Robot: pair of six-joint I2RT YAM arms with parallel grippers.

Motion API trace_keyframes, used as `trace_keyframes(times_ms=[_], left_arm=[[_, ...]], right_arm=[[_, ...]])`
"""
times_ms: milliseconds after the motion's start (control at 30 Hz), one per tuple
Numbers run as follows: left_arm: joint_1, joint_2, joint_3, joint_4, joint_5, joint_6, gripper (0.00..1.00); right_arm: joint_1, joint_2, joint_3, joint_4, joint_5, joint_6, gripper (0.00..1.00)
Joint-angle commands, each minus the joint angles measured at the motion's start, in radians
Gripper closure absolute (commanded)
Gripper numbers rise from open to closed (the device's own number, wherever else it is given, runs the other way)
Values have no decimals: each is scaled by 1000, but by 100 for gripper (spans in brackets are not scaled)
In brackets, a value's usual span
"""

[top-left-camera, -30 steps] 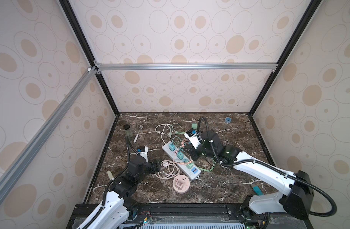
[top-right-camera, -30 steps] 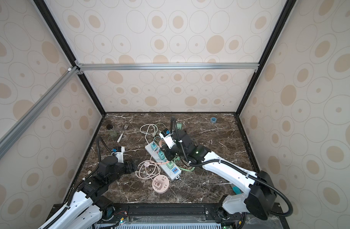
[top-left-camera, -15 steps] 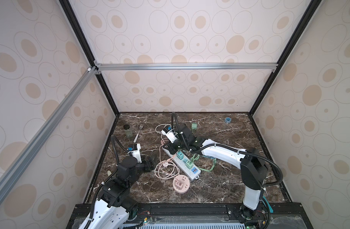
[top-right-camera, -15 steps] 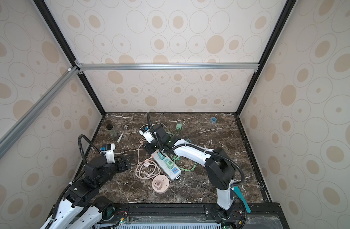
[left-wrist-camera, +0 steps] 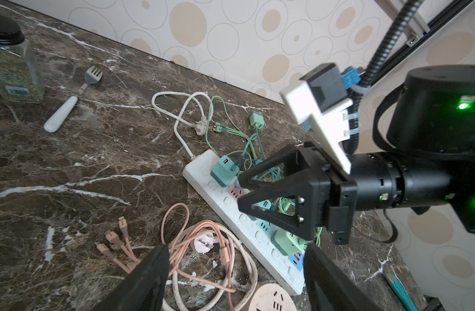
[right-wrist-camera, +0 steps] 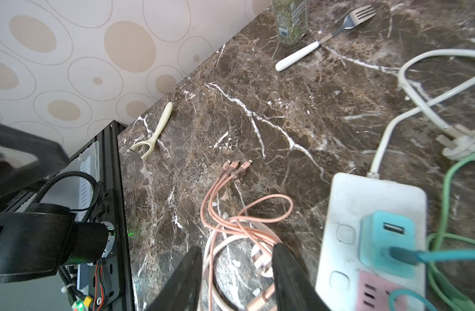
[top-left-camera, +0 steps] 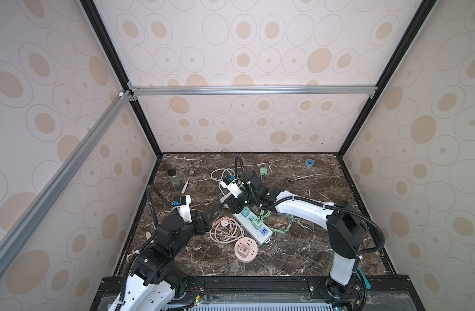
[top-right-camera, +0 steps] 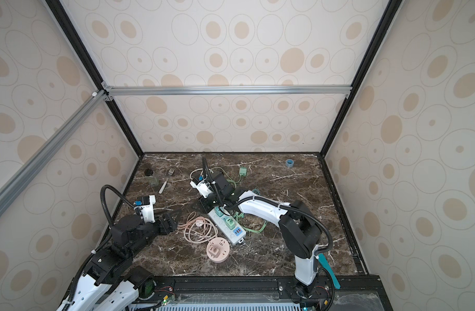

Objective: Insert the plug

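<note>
Right end effector [top-left-camera: 227, 207] swung left, beside power strip [top-left-camera: 247, 223] holding teal charger [top-left-camera: 245, 212].

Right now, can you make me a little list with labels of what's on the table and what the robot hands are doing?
Pink plug: lying loose, not plugged in
Power strip: white, beside the pink plug, teal charger plugged in
Left gripper: open, empty, near the pink plug
Right gripper: open, empty, by the power strip's end
Fork: beside the spice jar
</note>
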Motion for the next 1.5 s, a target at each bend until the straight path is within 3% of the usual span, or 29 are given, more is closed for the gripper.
trace_keyframes(times_ms=[0,233,433,633,933,1200,1467], left_arm=[[7,24,-19,60,37,13,21],[7,67,-55,130,91,23,21],[7,83,-75,160,124,26,22],[8,79,-91,181,179,25,21],[7,37,-128,202,211,-3,21],[7,12,-134,204,221,-7,21],[7,-3,-141,214,237,-9,21]], right_arm=[[-18,-88,-31,-3,35,-40,53],[-91,-158,-79,-24,241,-14,50],[-189,-117,-57,-51,409,36,50],[-300,11,33,-82,433,69,50],[-383,242,323,-269,499,77,47],[-405,445,578,-406,490,130,42],[-408,566,714,-456,474,186,37]])
